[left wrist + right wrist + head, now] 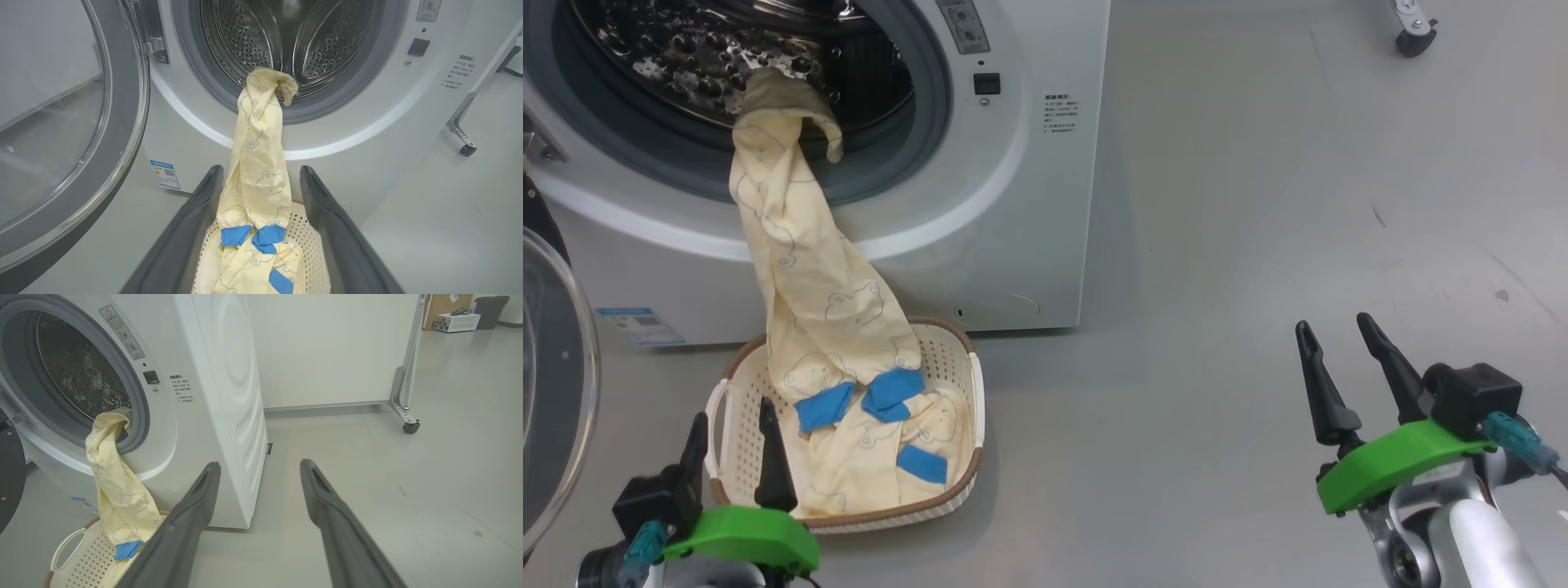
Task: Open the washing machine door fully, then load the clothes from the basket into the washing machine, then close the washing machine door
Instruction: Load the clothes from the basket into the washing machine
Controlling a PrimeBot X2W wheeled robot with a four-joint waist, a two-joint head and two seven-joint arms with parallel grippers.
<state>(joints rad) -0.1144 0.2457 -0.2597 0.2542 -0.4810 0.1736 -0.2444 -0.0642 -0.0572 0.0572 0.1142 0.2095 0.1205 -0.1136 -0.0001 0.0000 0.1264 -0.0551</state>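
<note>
**Garment draped from drum to basket; both jaws spread and empty**

Head view: The washer [1013, 204] is seen on the grey floor [1258, 245], with its door [556, 392] swung open at the left edge. The clothes [825, 310] are strung between two places. One long yellow piece is hooked over the lip of the drum [686, 57] and hangs down the front into the basket [943, 359]. The rest is bunched there with its blue patches showing. The basket is set on the floor just in front of the washer. The left gripper [732, 412] is held at the basket's near left corner, its jaws spread and nothing gripped. The right gripper [1334, 322] is held well apart to the right, over bare floor, its jaws likewise spread and empty.

Left wrist view: The hanging garment and the basket are framed between the parted jaws, and the cloth is not clamped. The open door is seen at the left, with the drum above.

Right wrist view: The spread jaws are pointed at the floor beside the washer's right side. The garment and basket are seen at the lower left, and a caster [410, 428] at the right.
</note>
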